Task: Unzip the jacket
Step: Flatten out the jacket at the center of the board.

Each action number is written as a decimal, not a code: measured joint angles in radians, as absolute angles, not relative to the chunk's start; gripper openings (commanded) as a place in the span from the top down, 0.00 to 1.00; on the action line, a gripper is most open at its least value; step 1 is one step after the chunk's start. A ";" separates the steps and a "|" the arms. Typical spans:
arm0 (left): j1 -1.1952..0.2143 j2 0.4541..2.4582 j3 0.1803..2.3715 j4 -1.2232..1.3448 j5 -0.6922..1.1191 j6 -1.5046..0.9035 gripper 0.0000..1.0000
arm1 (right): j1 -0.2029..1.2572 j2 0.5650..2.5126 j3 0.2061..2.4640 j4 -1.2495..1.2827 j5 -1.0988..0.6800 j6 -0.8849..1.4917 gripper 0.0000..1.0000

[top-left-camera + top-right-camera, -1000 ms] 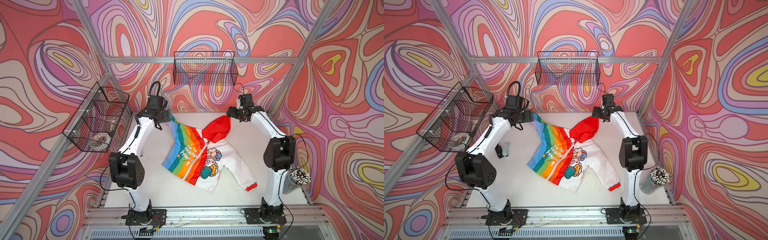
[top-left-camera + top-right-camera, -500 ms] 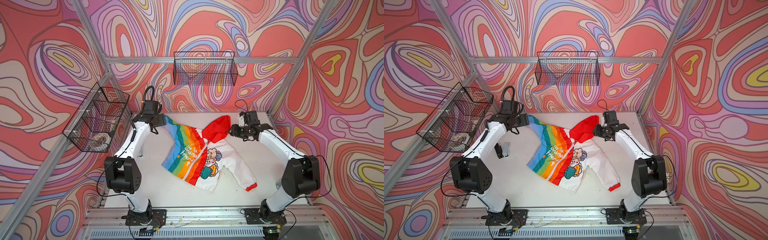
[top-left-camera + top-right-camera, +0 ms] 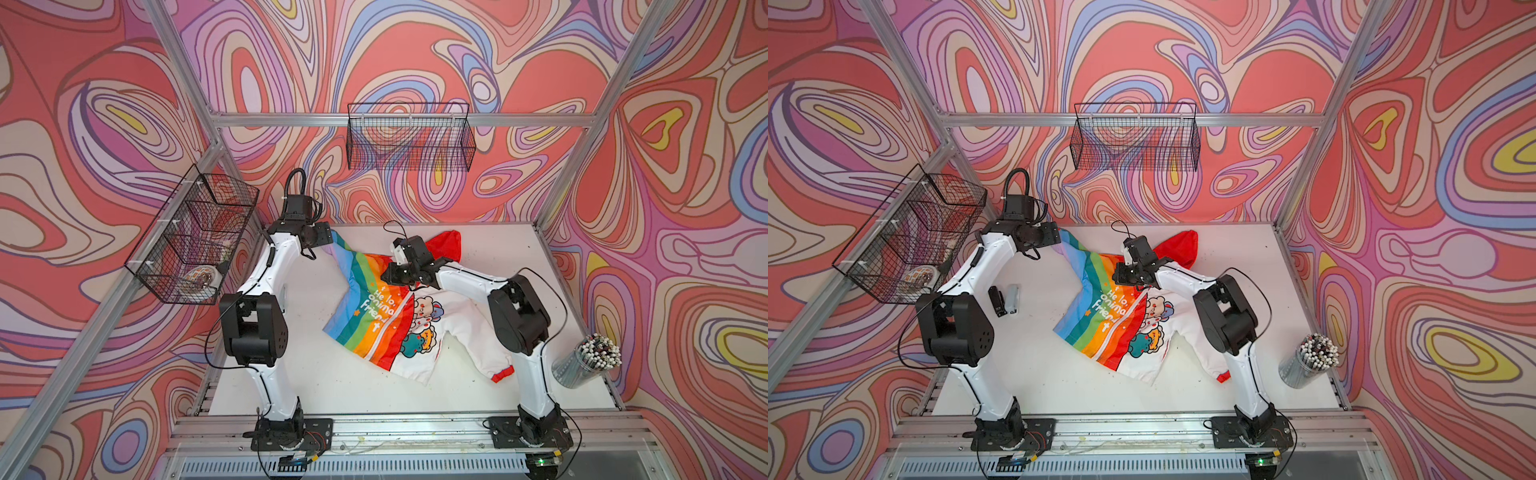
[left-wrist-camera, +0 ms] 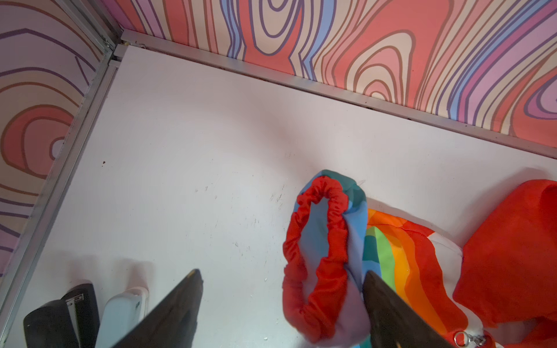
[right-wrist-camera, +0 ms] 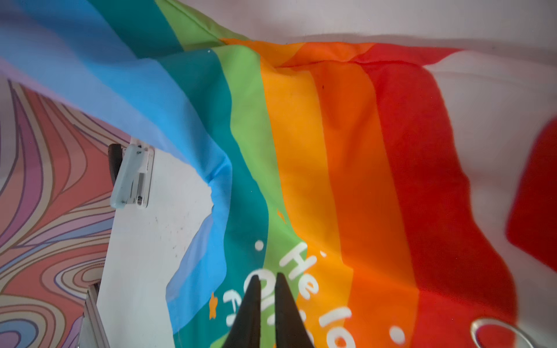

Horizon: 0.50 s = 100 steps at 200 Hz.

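While the jacket (image 3: 386, 320) lies spread on the white table (image 3: 291, 353), hood (image 3: 446, 245) toward the back wall, the right gripper (image 5: 265, 278) hangs over its rainbow half with fingers almost together, seemingly on nothing, and that wrist hides the collar in both top views. The left gripper (image 4: 281, 273) stands wide apart, the red sleeve cuff (image 4: 316, 256) between its fingers and against one. A black stapler-like object (image 3: 995, 300) and a pale one (image 3: 1014, 297) lie beside the left arm (image 3: 984, 266); a cup of pencils (image 3: 586, 361) stands near the right arm (image 3: 515, 316).
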<state>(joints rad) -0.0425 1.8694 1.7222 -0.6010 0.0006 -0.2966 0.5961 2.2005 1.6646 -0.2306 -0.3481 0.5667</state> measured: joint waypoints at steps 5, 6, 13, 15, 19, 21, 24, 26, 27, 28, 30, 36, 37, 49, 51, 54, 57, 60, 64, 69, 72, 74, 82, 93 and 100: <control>-0.042 1.871 1.723 -0.601 0.001 -0.297 0.17 | 0.597 2.227 1.689 -0.230 -0.346 0.573 0.89; -0.042 1.872 1.723 -0.601 0.001 -0.297 0.17 | 0.597 2.235 1.696 -0.231 -0.344 0.575 0.89; -0.041 1.874 1.726 -0.601 0.001 -0.297 0.17 | 0.598 2.264 1.725 -0.232 -0.342 0.583 0.90; -0.040 1.874 1.727 -0.601 0.001 -0.297 0.17 | 0.598 2.274 1.734 -0.232 -0.341 0.587 0.90; -0.039 1.876 1.729 -0.602 0.001 -0.297 0.17 | 0.599 2.290 1.749 -0.233 -0.339 0.591 0.90; -0.039 1.877 1.731 -0.602 0.001 -0.298 0.17 | 0.599 2.296 1.755 -0.234 -0.339 0.593 0.90; -0.038 1.879 1.733 -0.603 0.001 -0.299 0.17 | 0.599 2.307 1.765 -0.234 -0.339 0.598 0.90; -0.038 1.879 1.734 -0.603 0.001 -0.300 0.17 | 0.599 2.315 1.773 -0.235 -0.339 0.599 0.90; -0.038 1.880 1.734 -0.603 0.002 -0.300 0.18 | 0.599 2.317 1.775 -0.235 -0.339 0.600 0.90; -0.037 1.880 1.736 -0.603 0.002 -0.300 0.17 | 0.599 2.322 1.780 -0.235 -0.340 0.601 0.90; -0.037 1.880 1.736 -0.603 0.002 -0.300 0.18 | 0.599 2.327 1.785 -0.236 -0.340 0.604 0.90; -0.035 1.881 1.739 -0.603 0.004 -0.301 0.18 | 0.600 2.345 1.802 -0.237 -0.340 0.609 0.90; -0.035 1.881 1.740 -0.603 0.004 -0.301 0.18 | 0.600 2.348 1.804 -0.237 -0.340 0.610 0.90; -0.031 1.881 1.742 -0.603 0.008 -0.304 0.17 | 0.601 2.373 1.828 -0.242 -0.340 0.621 0.91; -0.031 1.881 1.743 -0.603 0.009 -0.304 0.17 | 0.602 2.378 1.832 -0.244 -0.340 0.622 0.91; -0.031 1.881 1.745 -0.604 0.010 -0.306 0.17 | 0.603 2.383 1.837 -0.247 -0.340 0.624 0.91; -0.031 1.881 1.746 -0.604 0.011 -0.308 0.17 | 0.603 2.387 1.840 -0.248 -0.339 0.625 0.91; -0.031 1.882 1.747 -0.605 0.012 -0.309 0.17 | 0.604 2.391 1.844 -0.249 -0.338 0.627 0.92; -0.031 1.882 1.749 -0.605 0.015 -0.311 0.17 | 0.605 2.396 1.848 -0.253 -0.336 0.630 0.92; -0.030 1.882 1.751 -0.606 0.019 -0.313 0.17 | 0.606 2.400 1.851 -0.258 -0.334 0.632 0.92; -0.030 1.882 1.752 -0.606 0.020 -0.315 0.17 | 0.606 2.403 1.853 -0.260 -0.331 0.634 0.93; -0.030 1.882 1.753 -0.606 0.020 -0.316 0.17 | 0.607 2.405 1.853 -0.262 -0.330 0.636 0.93; -0.028 1.882 1.755 -0.606 0.028 -0.320 0.17 | 0.609 2.409 1.854 -0.270 -0.325 0.640 0.93; -0.027 1.882 1.758 -0.606 0.033 -0.327 0.18 | 0.610 2.417 1.860 -0.286 -0.317 0.647 0.93; -0.026 1.882 1.761 -0.609 0.037 -0.331 0.18 | 0.610 2.424 1.866 -0.294 -0.315 0.651 0.93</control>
